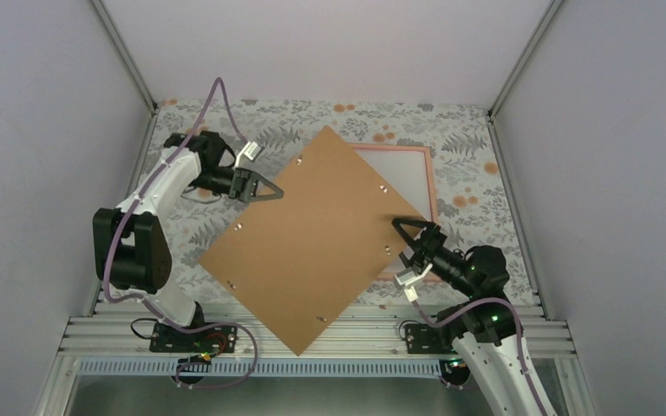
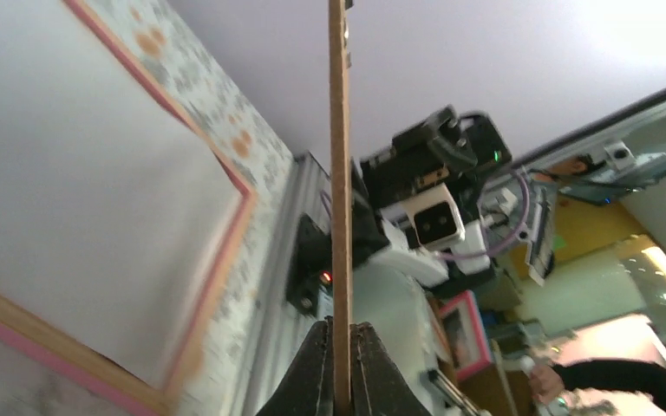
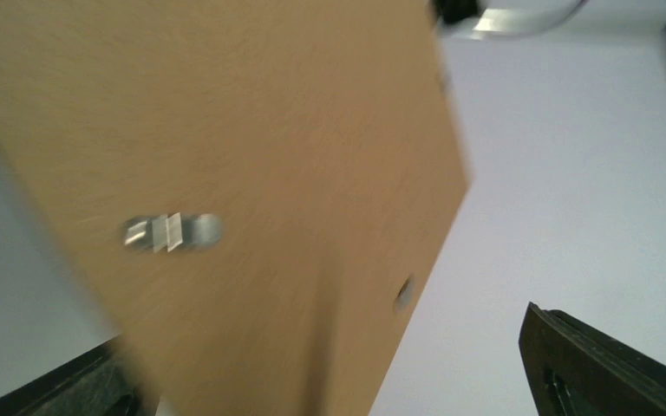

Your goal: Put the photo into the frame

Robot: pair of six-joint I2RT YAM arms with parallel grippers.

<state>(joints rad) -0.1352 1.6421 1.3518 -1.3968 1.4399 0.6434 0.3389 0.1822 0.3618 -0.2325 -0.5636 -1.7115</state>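
Even, bright light overhead; both wrist views motion-blurred.

Frame (image 1: 434,191): thin, pink, rectangular, whitish inside; lies flat toward the far right corner of the surface (image 1: 477,238), left part hidden.

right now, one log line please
left claw shut on brown board | right claw open | pink frame partly under brown board

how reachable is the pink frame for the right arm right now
Probably only in part. The brown board, held by the left gripper, covers most of the frame; parts of its far, right and near edges show around the board and the right gripper, whose jaws stand open.
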